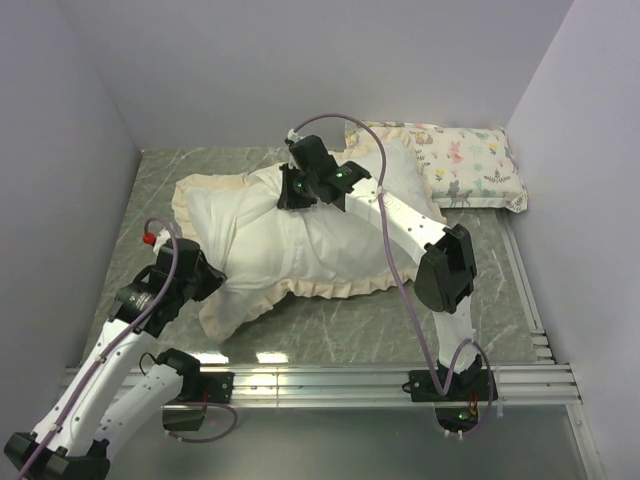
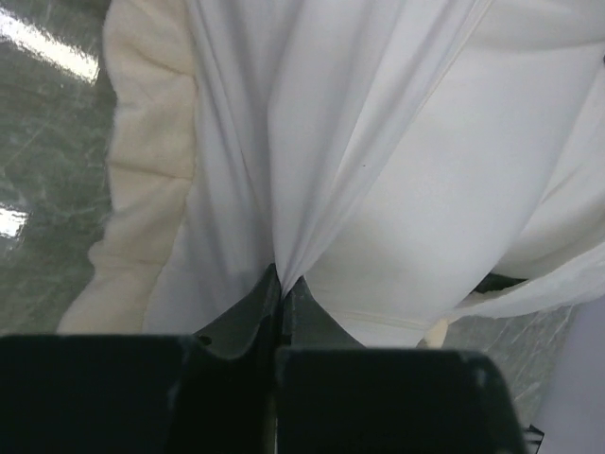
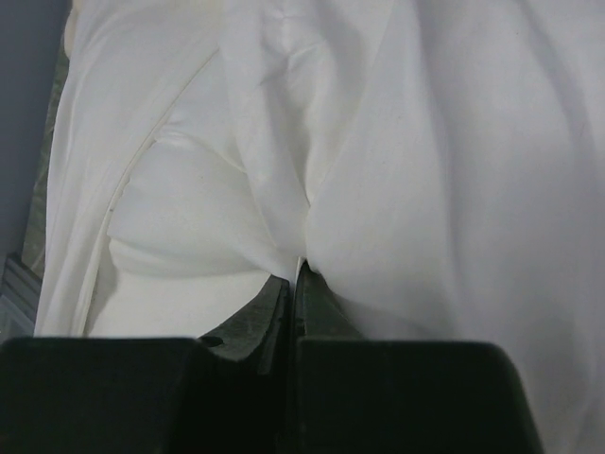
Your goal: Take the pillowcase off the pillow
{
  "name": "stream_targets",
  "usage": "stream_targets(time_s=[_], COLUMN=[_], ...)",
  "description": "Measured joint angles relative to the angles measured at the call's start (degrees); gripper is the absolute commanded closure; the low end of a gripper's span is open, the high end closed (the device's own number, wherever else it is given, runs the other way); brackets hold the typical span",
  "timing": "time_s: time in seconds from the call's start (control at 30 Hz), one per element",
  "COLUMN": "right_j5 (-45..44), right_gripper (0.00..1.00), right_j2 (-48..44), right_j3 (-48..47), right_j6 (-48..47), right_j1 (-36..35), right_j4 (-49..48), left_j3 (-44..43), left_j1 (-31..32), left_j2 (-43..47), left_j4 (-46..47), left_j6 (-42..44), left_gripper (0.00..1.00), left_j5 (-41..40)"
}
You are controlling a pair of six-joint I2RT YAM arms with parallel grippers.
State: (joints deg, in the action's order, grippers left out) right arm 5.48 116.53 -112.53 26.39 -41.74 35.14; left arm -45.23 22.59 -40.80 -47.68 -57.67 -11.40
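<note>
Pillowcase (image 1: 300, 240), white side outward and bulging, lies mid-worktop (image 1: 380, 320), its cream frill (image 1: 330, 290) along the near and left edges. Left gripper (image 2: 282, 284): jaws closed on a fold of the white cloth at the near-left corner. Right gripper (image 3: 295, 274): jaws pinched on a fold on top. A printed pillow (image 1: 470, 165) lies at the far right.

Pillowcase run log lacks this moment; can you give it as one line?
left gripper shut on pillowcase | right gripper shut on white fabric | print pillow far right
</note>
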Motion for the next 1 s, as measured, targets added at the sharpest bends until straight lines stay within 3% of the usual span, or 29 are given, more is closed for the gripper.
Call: stream_targets(time_s=[0.43, 0.73, 1.0], right_j5=[6.8, 8.11, 9.25], right_gripper=[1.0, 1.0, 1.0], right_j2=[-0.79, -0.79, -0.79], right_j3=[2.4, 1.66, 0.98], right_j6=[2.54, 2.54, 2.51], right_j1=[3.32, 3.76, 4.15], right_j4=[-0.26, 3.76, 8.15], left_j3=[5.05, 8.24, 15.06], left_j1=[2.34, 16.59, 26.29], left_j2=[-0.68, -10.25, -9.77], left_j4=[-0.94, 4.7, 10.78], left_j6=[2.49, -1.99, -9.66], left_gripper=[1.0, 0.99, 1.0], left_j5=[7.28, 4.9, 0.96])
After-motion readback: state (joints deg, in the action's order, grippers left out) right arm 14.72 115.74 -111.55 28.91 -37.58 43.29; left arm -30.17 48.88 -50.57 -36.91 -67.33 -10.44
